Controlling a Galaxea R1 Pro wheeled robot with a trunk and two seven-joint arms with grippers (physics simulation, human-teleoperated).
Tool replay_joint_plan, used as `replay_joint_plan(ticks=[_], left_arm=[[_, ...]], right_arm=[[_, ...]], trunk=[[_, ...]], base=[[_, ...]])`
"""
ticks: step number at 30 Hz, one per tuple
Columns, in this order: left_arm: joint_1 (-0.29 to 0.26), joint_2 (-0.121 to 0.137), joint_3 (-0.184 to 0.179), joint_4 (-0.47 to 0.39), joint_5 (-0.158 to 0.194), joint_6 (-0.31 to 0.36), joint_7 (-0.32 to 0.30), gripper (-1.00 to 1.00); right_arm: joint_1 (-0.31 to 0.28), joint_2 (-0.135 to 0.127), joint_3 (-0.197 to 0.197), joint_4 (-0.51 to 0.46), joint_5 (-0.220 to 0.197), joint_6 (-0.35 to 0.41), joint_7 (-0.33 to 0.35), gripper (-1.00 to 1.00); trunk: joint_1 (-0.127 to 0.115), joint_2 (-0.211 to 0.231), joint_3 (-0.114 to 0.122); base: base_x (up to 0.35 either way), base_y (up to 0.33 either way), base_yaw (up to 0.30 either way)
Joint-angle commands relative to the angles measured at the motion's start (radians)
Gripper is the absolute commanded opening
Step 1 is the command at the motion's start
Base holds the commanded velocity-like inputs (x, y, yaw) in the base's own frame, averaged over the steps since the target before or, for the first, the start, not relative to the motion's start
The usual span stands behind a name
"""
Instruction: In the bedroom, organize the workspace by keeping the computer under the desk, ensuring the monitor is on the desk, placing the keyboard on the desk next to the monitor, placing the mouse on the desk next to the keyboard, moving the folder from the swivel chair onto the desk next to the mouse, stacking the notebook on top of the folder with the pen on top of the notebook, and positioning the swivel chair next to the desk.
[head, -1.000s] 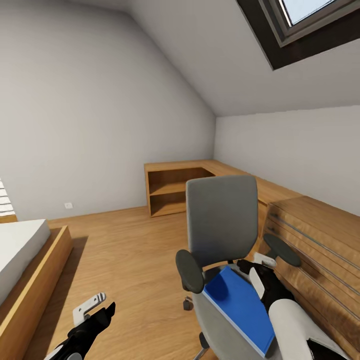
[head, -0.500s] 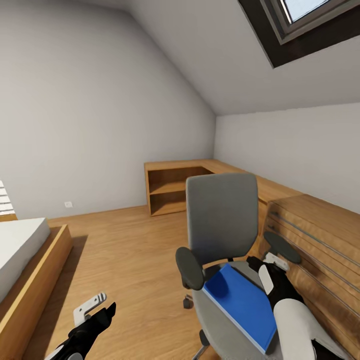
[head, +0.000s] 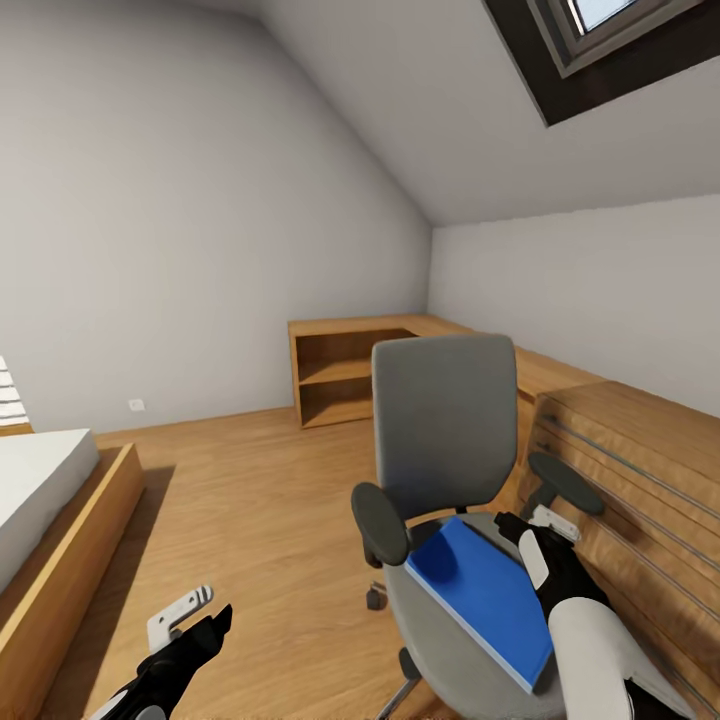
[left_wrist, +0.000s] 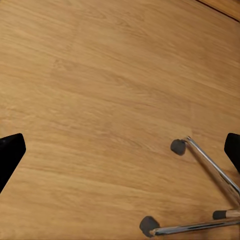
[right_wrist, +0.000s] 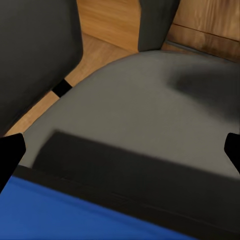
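You have the swivel chair (head: 445, 470) in front of you, its grey back upright and facing you, its black armrests out to either side. The folder (head: 485, 595) lies flat on the chair's grey seat, bright blue with a thin white edge. Its long axis runs diagonally across the seat, from the corner beside the chair's left-hand armrest near the backrest toward the seat's front edge on your right arm's side.

Your right gripper (head: 545, 522) sits over the back of the seat, just beside the folder's far right edge and close to the chair's right-hand armrest. In the right wrist view its two dark fingertips (right_wrist: 10, 157) stand wide apart at the frame's edges, with bare grey seat (right_wrist: 150, 125) between them and the folder's blue face (right_wrist: 60, 215) near the camera; they pinch nothing.

Your left gripper (head: 190, 615) hangs low over the wood floor (head: 250, 500), well apart from the chair on its left-hand side. In the left wrist view its fingertips (left_wrist: 10, 152) are spread as well, empty, with the chair's chrome legs and castors (left_wrist: 177, 146) on the floor beyond.
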Motion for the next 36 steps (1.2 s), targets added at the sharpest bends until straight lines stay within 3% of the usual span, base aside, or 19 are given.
replay_joint_plan(ticks=[1, 12, 36], left_arm=[[0.0, -0.001, 0.001, -0.002, 0.01, 0.003, 0.006, 1.0], [0.0, -0.001, 0.0, -0.001, 0.012, 0.003, 0.006, 1.0], [0.0, 0.001, -0.002, 0.022, 0.009, 0.003, 0.004, 1.0]], right_arm=[[0.0, 0.001, -0.004, -0.003, 0.0, 0.005, -0.001, 1.0], [-0.001, 0.0, -0.004, -0.004, 0.001, 0.005, -0.001, 1.0], [0.0, 0.0, -0.002, -0.045, 0.004, 0.001, -0.003, 1.0]], trunk=[[0.004, -0.008, -0.004], [0.046, -0.085, -0.039], [0.046, -0.085, -0.039]], base=[[0.0, 0.0, 0.0], [0.0, 0.0, 0.0], [0.0, 0.0, 0.0]])
